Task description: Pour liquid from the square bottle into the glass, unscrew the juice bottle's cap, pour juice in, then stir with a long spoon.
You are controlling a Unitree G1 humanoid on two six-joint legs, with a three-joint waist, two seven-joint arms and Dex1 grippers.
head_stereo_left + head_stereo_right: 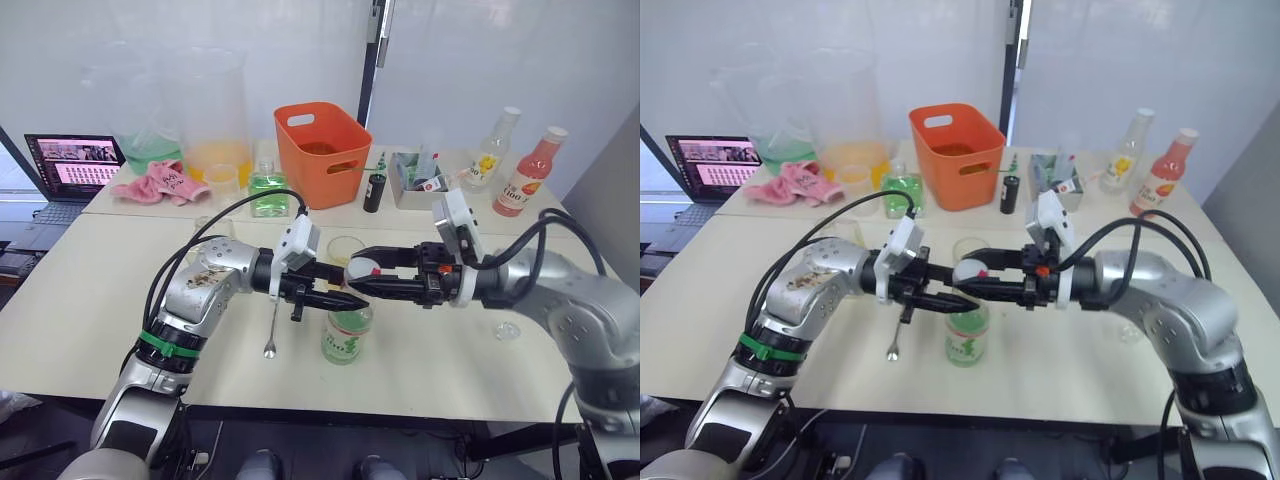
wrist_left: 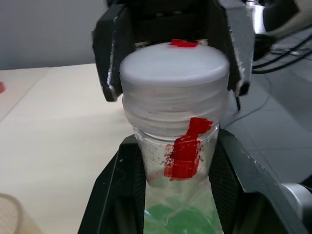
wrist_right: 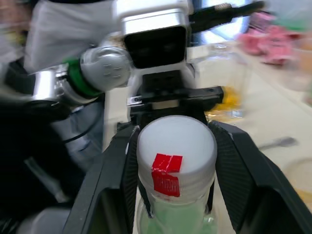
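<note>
Faintly, green-labelled juice bottle (image 1: 347, 335).

- The scene is being lit brightly and evenly, with soft daylight coming through the frosted white wall panels (image 1: 500, 60) behind the tables.
- Only faint shadows are being cast on the pale beige tabletop (image 1: 80, 320).
- In the right wrist view, the background is being smeared by blur, while the round white screw cap with a red mark (image 3: 176, 147) is being kept fairly sharp.
- In the left wrist view, the surroundings are being rendered soft.
</note>
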